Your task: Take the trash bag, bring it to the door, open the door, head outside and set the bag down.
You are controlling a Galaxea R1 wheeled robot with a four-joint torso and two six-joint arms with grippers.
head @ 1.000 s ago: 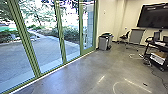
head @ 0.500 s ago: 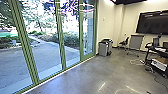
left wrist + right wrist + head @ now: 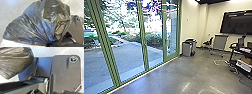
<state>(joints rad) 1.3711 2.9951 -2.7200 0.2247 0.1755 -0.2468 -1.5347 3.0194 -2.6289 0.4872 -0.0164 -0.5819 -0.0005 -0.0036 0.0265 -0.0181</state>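
The dark, shiny trash bag (image 3: 37,23) spreads out large in the left wrist view, its folds drawn together to a narrow neck. At that gathered neck my left gripper (image 3: 50,44) is shut on the plastic. Part of the same bag (image 3: 16,60) shows in the right wrist view, beside the robot's own dark plate. In the head view, a green-framed glass door (image 3: 171,31) stands upright at the far end of the glass wall, closed as far as I can see.
Green posts (image 3: 144,37) divide the tall glass, with a paved yard (image 3: 130,58) outside. Grey bins (image 3: 187,48) stand by the wall past the door. A black desk (image 3: 236,53), a chair (image 3: 207,43) and cables (image 3: 219,61) on the floor are to the right.
The head camera has tilted up, so the room sits lower and more upper wall shows; it has also shifted slightly since. Nothing in the room itself has visibly moved.
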